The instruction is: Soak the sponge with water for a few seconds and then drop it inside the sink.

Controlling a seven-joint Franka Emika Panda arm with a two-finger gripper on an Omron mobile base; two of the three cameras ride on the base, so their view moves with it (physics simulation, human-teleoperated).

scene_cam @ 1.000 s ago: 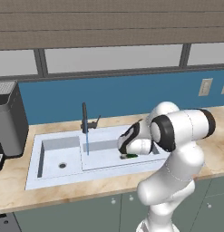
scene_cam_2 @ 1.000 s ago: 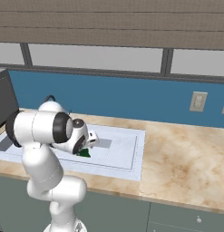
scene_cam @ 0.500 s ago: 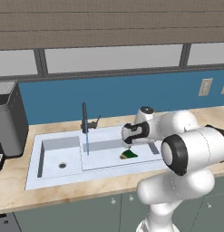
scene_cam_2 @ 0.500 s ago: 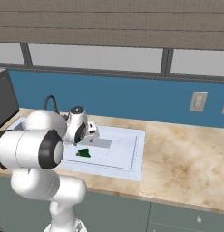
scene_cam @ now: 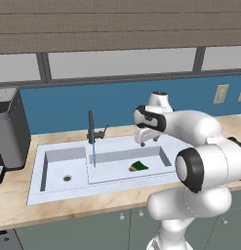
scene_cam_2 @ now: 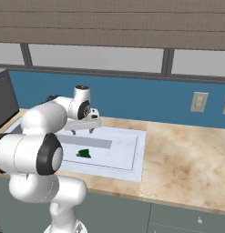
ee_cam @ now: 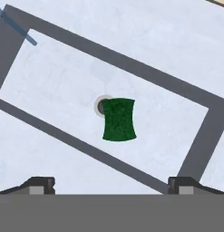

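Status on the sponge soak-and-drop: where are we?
Looks essentially done. The sponge lies green side up on the floor of the wide sink basin, beside its drain, apart from the water stream running at the faucet end. The gripper hangs above it with jaws open, holding nothing. Nothing visible remains; whether the sponge got soaked can't be told from this moment.

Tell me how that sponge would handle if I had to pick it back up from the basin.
The sponge looks like a small thin slab lying flat by the drain in the sink, so it is probably light and unlikely to roll. It probably squashes between the fingers. With water running nearby, it may be slippery.
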